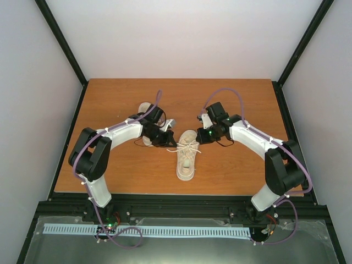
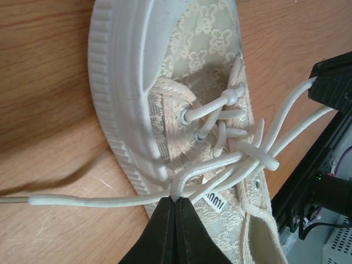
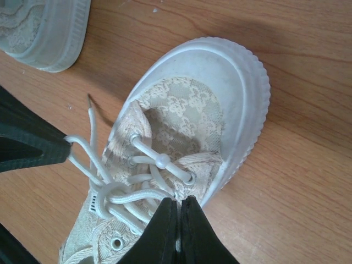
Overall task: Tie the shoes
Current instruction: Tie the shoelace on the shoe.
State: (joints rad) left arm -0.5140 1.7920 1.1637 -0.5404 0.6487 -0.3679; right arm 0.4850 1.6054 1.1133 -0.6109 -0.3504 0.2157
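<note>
One cream shoe (image 1: pixel 186 159) lies mid-table with its toe pointing away from the arms. Its white laces (image 2: pixel 220 162) are crossed in a loose knot over the tongue. My left gripper (image 1: pixel 172 146) is at the shoe's left side, shut on a bend of lace (image 2: pixel 177 190). A free lace end (image 2: pixel 55 201) trails left over the wood. My right gripper (image 1: pixel 201 137) is at the shoe's right side, shut on a lace strand (image 3: pixel 132 195) that runs in between its fingers. The second shoe (image 1: pixel 146 109) lies behind the left arm, partly hidden; its heel (image 3: pixel 47 27) shows in the right wrist view.
The brown wooden table (image 1: pixel 121 165) is boxed in by white walls with black corner posts (image 1: pixel 61 39). A black frame rail (image 1: pixel 181 203) runs along the near edge by the arm bases.
</note>
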